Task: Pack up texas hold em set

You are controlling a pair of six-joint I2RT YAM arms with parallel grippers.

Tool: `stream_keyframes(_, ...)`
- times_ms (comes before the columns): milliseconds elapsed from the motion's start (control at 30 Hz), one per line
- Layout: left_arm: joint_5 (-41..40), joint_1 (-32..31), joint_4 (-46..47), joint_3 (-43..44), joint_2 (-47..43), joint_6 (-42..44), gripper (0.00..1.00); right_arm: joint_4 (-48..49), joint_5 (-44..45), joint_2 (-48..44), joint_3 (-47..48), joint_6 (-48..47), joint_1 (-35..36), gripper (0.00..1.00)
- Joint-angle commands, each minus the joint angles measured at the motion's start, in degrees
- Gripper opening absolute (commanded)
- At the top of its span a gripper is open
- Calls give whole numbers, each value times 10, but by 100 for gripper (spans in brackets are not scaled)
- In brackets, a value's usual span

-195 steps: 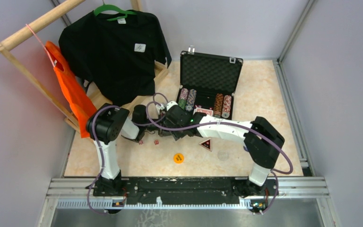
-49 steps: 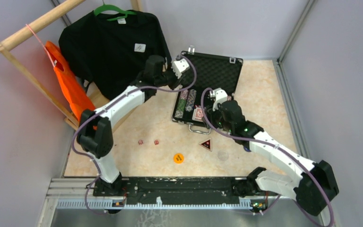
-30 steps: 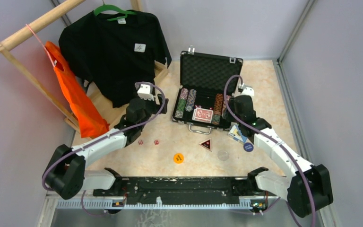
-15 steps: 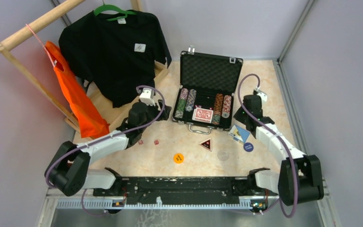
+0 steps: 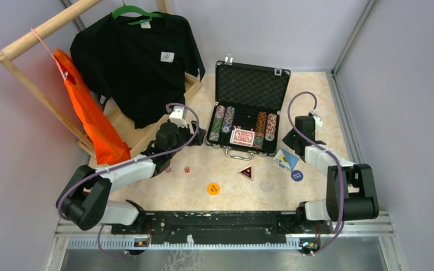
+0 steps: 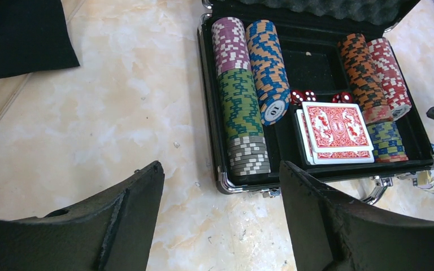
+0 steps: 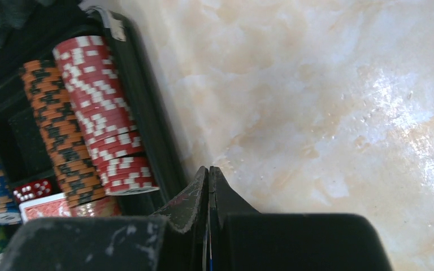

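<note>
- The black briefcase-like case (image 5: 252,84) stood open at the back middle of the beige marble-patterned table (image 5: 316,101). Its egg-crate foam lid (image 6: 328,7) was upright.
- Inside, striped poker chips (image 6: 240,96) lay on edge in ribbed rows. Glossy red-backed cards (image 6: 336,127) were stacked flat between them, with small red dice (image 6: 303,96) just behind the cards.
- The right gripper (image 7: 208,172) had pulled back from over the case's right edge to the bare table at three o'clock of the tray. Its jaws had gone from partly open to pressed together. A thin blue sliver showed low between them, and I could not tell whether that was something pinched.
- The left gripper (image 6: 220,169) had come down from the lid and settled at nine o'clock of the tray, jaws spread wide with nothing between them.
- With both arms off the case and the lid up, packing looked unfinished, because pieces lay outside:
  - two loose dice (image 5: 186,169) at eight o'clock;
  - an orange round token (image 5: 213,188) at seven;
  - a dark triangular token (image 5: 246,172) at six, near the silver handle (image 5: 237,152);
  - a clear disc (image 5: 267,185) at five;
  - a blue round token (image 5: 296,175) and a flat blue-and-white piece (image 5: 285,160) at four.
</note>
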Motion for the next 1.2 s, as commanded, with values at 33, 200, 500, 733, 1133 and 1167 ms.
stream_keyframes(33,-10,-2,-2,19,5,6,80,69,-6,21,-32,12,-10,0)
stream_keyframes(200,-8,-2,-9,23,5,5,80,83,-13,7,-77,13,-10,0)
stream_keyframes(500,20,-1,-9,24,-5,-7,80,46,-52,-115,-157,33,-4,0)
stream_keyframes(733,50,-2,-2,25,1,-17,79,-26,-31,-238,-155,4,15,3)
stream_keyframes(1133,64,-2,-6,28,-9,-6,78,-195,58,-160,1,-118,111,80)
stream_keyframes(1167,65,-2,-5,28,-9,-6,78,-208,66,-153,6,-109,112,81)
